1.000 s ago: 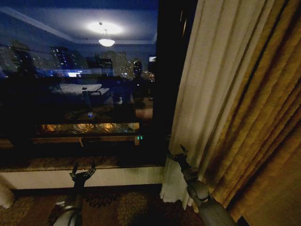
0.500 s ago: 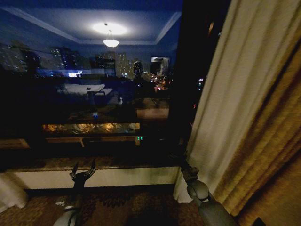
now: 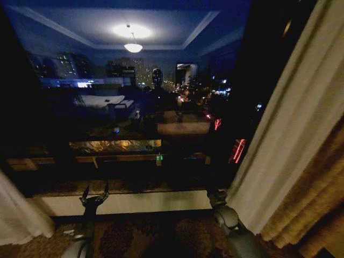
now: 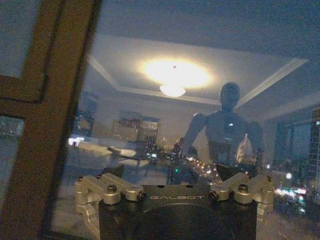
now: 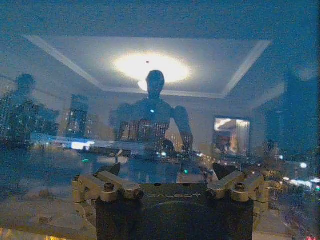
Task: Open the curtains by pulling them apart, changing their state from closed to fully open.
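Note:
The curtains stand apart. The right sheer cream panel (image 3: pixel 293 145) hangs bunched at the right of the head view, and a fold of the left panel (image 3: pixel 19 215) shows at the lower left. Between them the dark window glass (image 3: pixel 134 118) is bare and reflects the room. My left gripper (image 3: pixel 94 192) is raised before the sill, open and holding nothing; it is also open in the left wrist view (image 4: pixel 170 172). My right gripper (image 3: pixel 214 194) is low, left of the right panel and apart from it. In the right wrist view (image 5: pixel 167 170) it is open and faces the glass.
A thick golden-brown drape (image 3: pixel 322 209) hangs beside the right sheer panel. A pale sill wall (image 3: pixel 129 203) runs under the window, with patterned carpet (image 3: pixel 156 236) below. A wooden window frame (image 4: pixel 45 100) stands close to the left wrist.
The right sheer panel's edge has slid further right, baring more glass. My right gripper has come off the fabric. The left panel has come into view; the left gripper holds still.

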Tool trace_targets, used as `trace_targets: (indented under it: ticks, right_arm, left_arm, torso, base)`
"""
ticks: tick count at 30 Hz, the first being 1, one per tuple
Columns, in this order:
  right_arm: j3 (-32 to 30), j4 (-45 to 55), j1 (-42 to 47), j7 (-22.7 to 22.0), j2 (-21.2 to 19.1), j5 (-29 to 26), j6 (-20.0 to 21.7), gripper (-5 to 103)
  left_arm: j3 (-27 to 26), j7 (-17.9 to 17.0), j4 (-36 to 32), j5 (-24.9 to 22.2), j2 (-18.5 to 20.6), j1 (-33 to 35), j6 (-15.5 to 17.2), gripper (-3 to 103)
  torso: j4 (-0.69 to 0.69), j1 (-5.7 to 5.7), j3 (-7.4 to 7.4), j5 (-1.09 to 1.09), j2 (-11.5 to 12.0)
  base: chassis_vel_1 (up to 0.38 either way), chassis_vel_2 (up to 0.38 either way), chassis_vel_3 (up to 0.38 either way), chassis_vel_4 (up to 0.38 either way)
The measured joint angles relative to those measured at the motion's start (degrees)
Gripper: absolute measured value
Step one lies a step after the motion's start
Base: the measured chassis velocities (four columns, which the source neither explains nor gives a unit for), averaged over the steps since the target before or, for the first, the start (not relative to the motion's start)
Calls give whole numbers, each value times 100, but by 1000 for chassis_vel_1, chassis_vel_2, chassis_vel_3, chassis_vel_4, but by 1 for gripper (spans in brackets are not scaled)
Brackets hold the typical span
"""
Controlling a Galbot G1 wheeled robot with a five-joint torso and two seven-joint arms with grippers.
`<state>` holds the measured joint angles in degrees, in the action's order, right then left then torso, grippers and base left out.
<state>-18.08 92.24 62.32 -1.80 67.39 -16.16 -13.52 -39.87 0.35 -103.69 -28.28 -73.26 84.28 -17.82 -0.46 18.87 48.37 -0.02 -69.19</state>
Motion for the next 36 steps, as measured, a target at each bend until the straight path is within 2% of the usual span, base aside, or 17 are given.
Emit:
trace_targets:
  ticks: [28, 32, 36]
  right_arm:
    - [0, 0, 0, 0, 0, 0, 0, 100]
    - [1, -1, 0, 0, 0, 0, 0, 100]
    - [0, -1, 0, 0, 0, 0, 0, 100]
  left_arm:
    - [0, 0, 0, 0, 0, 0, 0, 100]
    - [0, 0, 0, 0, 0, 0, 0, 100]
    - [0, 0, 0, 0, 0, 0, 0, 100]
  torso:
    - [0, 1, 0, -2, 0]
    - [0, 1, 1, 6, 1]
    - [0, 1, 1, 1, 1]
  base:
    - [359, 356, -352, -349]
    - [375, 362, -373, -346]
    - [330, 325, -314, -345]
